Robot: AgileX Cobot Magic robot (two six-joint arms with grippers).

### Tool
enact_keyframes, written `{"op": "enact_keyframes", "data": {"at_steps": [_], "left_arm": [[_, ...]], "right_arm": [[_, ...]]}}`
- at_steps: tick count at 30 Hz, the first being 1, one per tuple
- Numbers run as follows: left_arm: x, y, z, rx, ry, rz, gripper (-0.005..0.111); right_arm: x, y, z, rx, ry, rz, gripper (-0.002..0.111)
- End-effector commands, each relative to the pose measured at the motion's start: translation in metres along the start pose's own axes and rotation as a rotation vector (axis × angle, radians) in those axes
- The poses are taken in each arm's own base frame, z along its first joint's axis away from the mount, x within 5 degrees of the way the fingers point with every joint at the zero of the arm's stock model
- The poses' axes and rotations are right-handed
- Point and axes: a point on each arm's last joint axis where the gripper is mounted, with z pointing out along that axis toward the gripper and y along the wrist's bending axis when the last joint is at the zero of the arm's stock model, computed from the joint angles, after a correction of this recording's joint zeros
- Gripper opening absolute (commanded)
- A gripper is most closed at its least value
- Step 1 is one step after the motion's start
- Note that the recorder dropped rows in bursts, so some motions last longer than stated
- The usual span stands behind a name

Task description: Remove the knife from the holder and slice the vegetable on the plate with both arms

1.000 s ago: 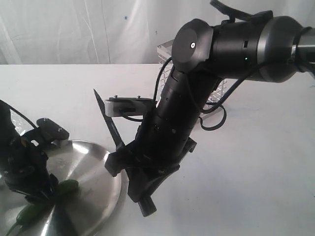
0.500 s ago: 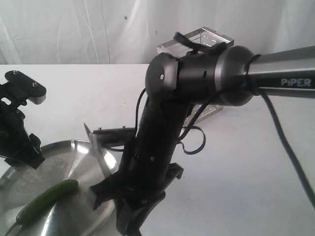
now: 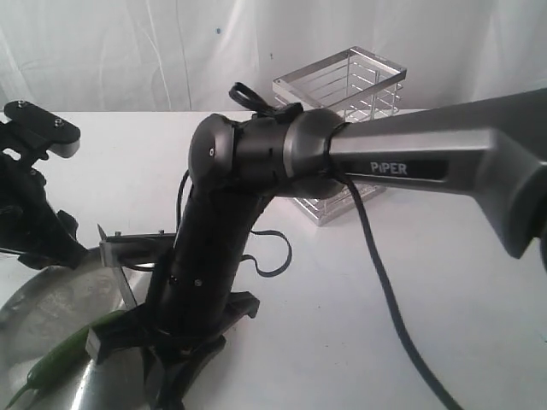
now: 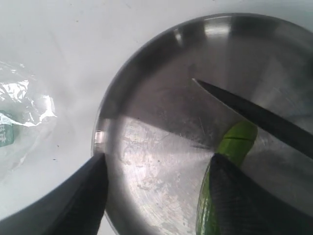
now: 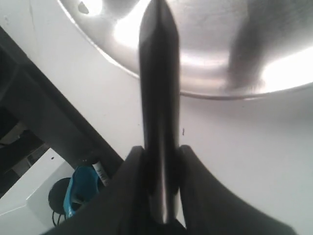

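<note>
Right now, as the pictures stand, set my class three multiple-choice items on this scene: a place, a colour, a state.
1. The vegetable lies: A on the plate; B in the holder; C on the bare table.
2. The vegetable is: A red; B green; C yellow.
3. The jaws of the right arm are: A shut on the knife; B open, empty; C shut on the vegetable.
Key: 1 A, it rests on the steel; 2 B, its skin is glossy green; 3 A, the knife sits clamped between them.
</note>
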Motion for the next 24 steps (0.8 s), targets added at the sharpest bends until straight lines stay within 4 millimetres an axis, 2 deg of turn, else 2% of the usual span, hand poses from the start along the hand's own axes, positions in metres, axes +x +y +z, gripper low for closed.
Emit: {"op": "enact_keyframes", "data": {"at_steps": [1,11,16,24], "left_arm": [[-0.001,-0.010,-0.002,0.019,0.008,0.023,0.063],[-0.003,-0.009,0.004,0.005,0.008,0.040,0.063],[-0.009,-0.010,0.018,0.015,-0.006,0.033,0.063],[-0.017,-0.013,0.037,0.038,-0.034,-0.015,0.063]], "right_arm": [[-0.007,-0.006,0.012,0.001,0.025,0.019,0.002],[-0.007,-0.007,0.026,0.024,0.064,0.006,0.002],[-0.006,-0.002,0.034,0.030,0.083,-0.011,0.002],[-0.005,-0.006,0.039,0.068,0.103,-0.011,0.002]]}}
